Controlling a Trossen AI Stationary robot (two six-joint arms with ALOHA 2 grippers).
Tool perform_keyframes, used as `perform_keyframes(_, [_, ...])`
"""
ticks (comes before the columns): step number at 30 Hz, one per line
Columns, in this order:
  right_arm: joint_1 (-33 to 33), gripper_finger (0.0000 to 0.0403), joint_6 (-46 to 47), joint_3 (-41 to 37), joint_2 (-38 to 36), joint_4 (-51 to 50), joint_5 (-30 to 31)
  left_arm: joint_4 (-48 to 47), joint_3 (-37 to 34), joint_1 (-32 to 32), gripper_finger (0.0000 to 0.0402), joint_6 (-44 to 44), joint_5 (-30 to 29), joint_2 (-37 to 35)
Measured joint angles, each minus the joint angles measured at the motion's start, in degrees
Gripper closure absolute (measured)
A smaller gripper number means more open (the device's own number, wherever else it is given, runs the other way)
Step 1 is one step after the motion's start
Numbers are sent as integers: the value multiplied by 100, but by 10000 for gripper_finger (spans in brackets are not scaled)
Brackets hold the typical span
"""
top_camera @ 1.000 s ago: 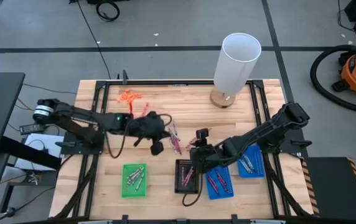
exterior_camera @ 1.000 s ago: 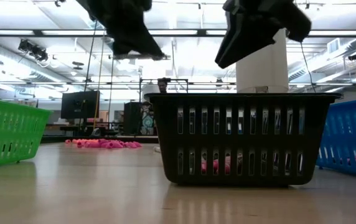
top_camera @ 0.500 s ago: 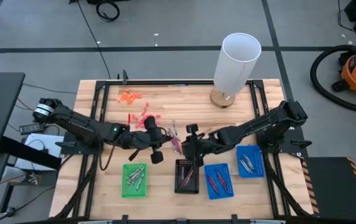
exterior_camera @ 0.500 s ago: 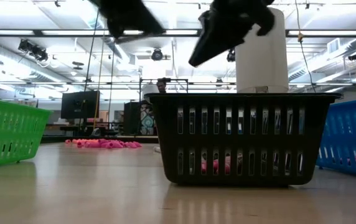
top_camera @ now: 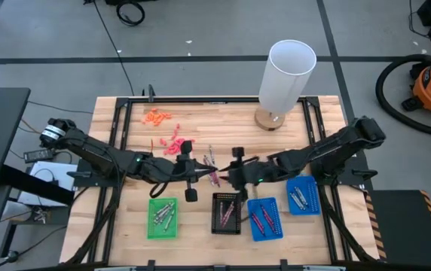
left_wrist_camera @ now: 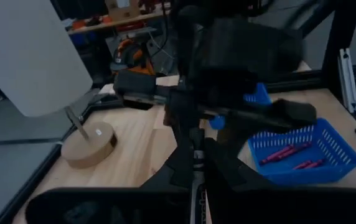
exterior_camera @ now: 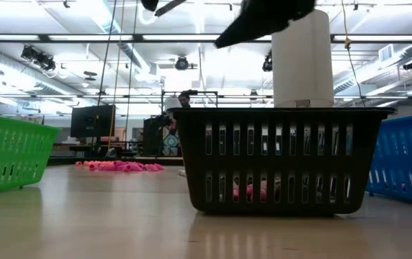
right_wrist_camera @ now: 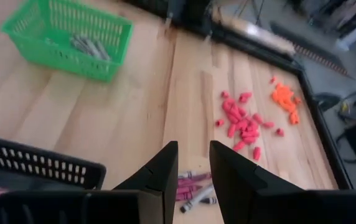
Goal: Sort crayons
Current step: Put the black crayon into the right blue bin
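crayons (top_camera: 212, 169) lie loose on the table (top_camera: 223, 124), between my two tools. right tool (right_wrist_camera: 187, 163) hovers above them, slightly parted, holding nothing. left tool (top_camera: 194, 167): grip i cannot tell. both tools crowd one pile, so i judge collision or scattered sticks likely.

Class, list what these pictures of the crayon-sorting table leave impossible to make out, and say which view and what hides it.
- Left gripper, high view: fingers too small; in its wrist view they are blurred.
- Black tray, low view: its slotted wall hides most of the contents.
- Loose crayons, right wrist view: partly behind the right gripper, which is open.
- Green tray, low view: cut off by the edge.
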Motion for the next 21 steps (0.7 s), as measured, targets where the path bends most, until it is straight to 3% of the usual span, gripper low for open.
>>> perform_keyframes(6, [-67, 302, -182, -1414, -761, 2639, -403, 870, 2, -65, 381, 517, 37, 98])
perform_keyframes(10, [-142, 302, -88, -1939, -875, 3736, -500, 1608, 2, 51, 381, 820, 209, 358])
perform_keyframes(21, [-192, 302, 117, -2025, -722, 4176, -614, 3433, -2, 478, 381, 1302, 1032, 1199])
